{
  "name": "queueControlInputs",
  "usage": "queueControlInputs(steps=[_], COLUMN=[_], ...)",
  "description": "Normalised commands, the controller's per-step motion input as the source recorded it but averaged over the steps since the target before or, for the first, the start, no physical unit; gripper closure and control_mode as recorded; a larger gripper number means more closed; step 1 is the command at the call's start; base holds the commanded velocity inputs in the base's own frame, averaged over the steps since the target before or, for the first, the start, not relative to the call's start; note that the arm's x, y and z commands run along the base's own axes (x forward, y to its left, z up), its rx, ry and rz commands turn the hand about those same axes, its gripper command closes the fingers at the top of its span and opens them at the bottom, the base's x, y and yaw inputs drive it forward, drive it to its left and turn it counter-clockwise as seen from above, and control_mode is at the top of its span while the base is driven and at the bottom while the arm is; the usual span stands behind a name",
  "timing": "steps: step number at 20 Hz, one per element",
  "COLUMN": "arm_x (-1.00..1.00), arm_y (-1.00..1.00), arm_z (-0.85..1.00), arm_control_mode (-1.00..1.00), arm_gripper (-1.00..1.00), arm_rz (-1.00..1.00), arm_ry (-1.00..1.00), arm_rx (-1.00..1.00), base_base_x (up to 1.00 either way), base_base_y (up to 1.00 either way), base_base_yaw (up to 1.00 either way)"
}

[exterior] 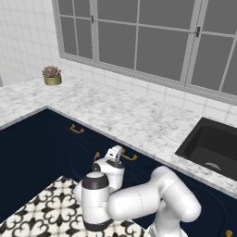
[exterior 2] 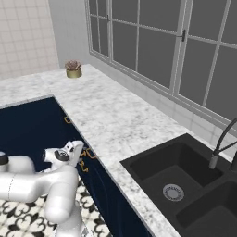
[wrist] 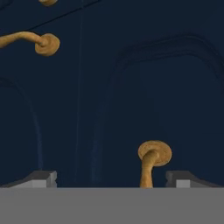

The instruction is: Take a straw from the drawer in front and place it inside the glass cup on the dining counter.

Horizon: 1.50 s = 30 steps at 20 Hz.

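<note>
Hand view showed the pincer (wrist: 111, 179) spread to its widest and holding nothing, its two grey tips standing either side of the brass handle (wrist: 151, 164). That handle's post rose between the tips, nearer the right one, and met the navy front of the drawer (wrist: 144, 87) at a round mount; contact between tips and handle could not be confirmed. Beyond the handle, the drawer front appeared fully shut, with a neighbouring brass handle (wrist: 30, 40) well off to the upper left. From the left base view, the arm reached low to the cabinet face, under the marble counter (exterior: 115, 115); the black sink (exterior: 213, 143) lay further along, and a small potted plant (exterior: 52, 75) sat beyond at the wall. Judged step: approach to the handle. Next move would call for closing on the bar, then pulling straight back. Straw presumed inside, unseen.
</note>
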Motion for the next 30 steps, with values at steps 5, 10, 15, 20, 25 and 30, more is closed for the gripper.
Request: queueControlInputs(steps=[5,10,15,20,25,30], arm_x=[0.26,0.06,0.18,0.16,0.17,0.35], arm_y=[-0.11,-0.4,-0.23,-0.26,-0.62,-0.67], arm_z=[-0.14,-0.19,-0.4,-0.76,-1.0,-1.0], arm_control_mode=[-1.0,-1.0,-1.0,-1.0,-1.0,-1.0], arm_gripper=[-1.0,-1.0,-1.0,-1.0,-1.0,1.0], arm_rz=[0.0,-0.03,-0.02,-0.01,-0.04,-0.02], arm_ry=[-0.05,-0.08,-0.03,0.0,0.04,0.12], arm_rx=[0.06,0.09,0.06,0.06,0.13,0.16], base_base_x=[0.0,0.0,0.0,0.0,0.0,0.0], base_base_y=[0.0,0.0,0.0,0.0,0.0,0.0], base_base_yaw=[0.0,0.0,0.0,0.0,0.0,0.0])
